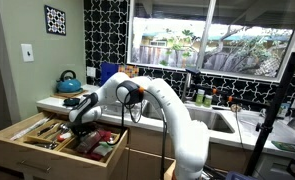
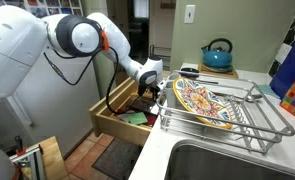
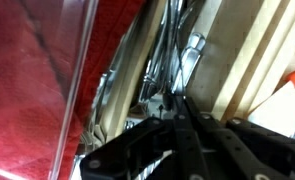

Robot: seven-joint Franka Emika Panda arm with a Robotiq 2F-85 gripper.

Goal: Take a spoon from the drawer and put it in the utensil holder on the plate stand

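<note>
The drawer [image 1: 47, 155] is pulled far out from under the front edge of the surface [image 1: 49, 103], and the white arm [image 1: 162, 100] bends down into it. The gripper [image 1: 75, 122] is low inside the drawer, over a compartment near the middle, and both exterior views show it there [image 2: 147, 95]. In the wrist view the gripper [image 3: 177, 108] is dark and blurred at the bottom of the picture. Its jaws point at a bundle of silvery cutlery [image 3: 172, 55] that lies along a narrow compartment. A red item [image 3: 32, 80] fills the compartment on one side of the cutlery, and a wooden divider [image 3: 237, 60] runs along the other side. The jaws are almost shut, but I cannot tell whether they hold anything. The stand [image 2: 249, 118] sits on the surface just beside the sink [image 2: 227, 165], close to the front edge. A colourful plate [image 2: 199, 100] leans in its slots. A blue kettle [image 2: 217, 55] stands toward the back edge of the surface.
</note>
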